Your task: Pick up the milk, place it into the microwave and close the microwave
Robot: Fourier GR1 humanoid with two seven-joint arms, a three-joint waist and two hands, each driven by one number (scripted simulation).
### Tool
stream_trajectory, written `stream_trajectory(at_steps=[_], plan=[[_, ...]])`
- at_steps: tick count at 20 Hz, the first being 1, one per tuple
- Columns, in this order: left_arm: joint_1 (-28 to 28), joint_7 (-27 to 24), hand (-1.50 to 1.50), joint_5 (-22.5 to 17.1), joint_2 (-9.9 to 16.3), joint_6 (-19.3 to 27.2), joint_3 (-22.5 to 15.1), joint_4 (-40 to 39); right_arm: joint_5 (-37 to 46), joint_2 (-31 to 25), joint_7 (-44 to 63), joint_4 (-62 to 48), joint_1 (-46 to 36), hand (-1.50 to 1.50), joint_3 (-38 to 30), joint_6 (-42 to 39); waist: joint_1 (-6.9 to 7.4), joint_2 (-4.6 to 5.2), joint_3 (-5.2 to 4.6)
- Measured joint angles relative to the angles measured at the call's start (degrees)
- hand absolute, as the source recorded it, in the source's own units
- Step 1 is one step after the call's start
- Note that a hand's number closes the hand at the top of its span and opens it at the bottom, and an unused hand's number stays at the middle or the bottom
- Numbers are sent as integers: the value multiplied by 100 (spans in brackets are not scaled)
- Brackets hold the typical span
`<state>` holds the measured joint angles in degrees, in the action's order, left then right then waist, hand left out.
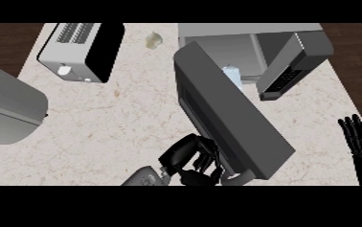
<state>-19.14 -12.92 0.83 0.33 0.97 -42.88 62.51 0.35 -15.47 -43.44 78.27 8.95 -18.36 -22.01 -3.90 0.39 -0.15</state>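
Nearest: black left hand [189,161], fingers curled against the outer face of the dark grey flat microwave door [226,116], gripping nothing visible (pushing, apparently). Well off to the right, black right hand [351,137] resting open, fingers up. Beyond the left fingers, past the half-swung door: small pale blue milk carton [232,74] already inside the boxy grey microwave [247,49]. Placing done; closing left. Underneath, mottled beige stone-look counter [106,125].

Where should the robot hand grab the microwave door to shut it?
Probably the door's free outer end near the handle, where the left robot hand is already curled. The door swings out from the microwave, so pushing from its outer face moves it most easily toward the milk inside.
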Motion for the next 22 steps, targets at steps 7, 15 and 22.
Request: stream_trajectory(at_steps=[7,15,22], plan=[[-676,62,150,-850,6,1235,-890,-490,-420,-167,238,534,-147,-150,94,-177,-265,41,-8],[-1170,41,150,-1623,7,2341,-1114,-642,-828,-442,547,1058,-301,-150,239,-413,-598,112,-25],[-1531,-501,150,-2351,-4,3002,-802,-492,-1173,-640,877,1379,-455,-150,364,-611,-863,190,-49]])
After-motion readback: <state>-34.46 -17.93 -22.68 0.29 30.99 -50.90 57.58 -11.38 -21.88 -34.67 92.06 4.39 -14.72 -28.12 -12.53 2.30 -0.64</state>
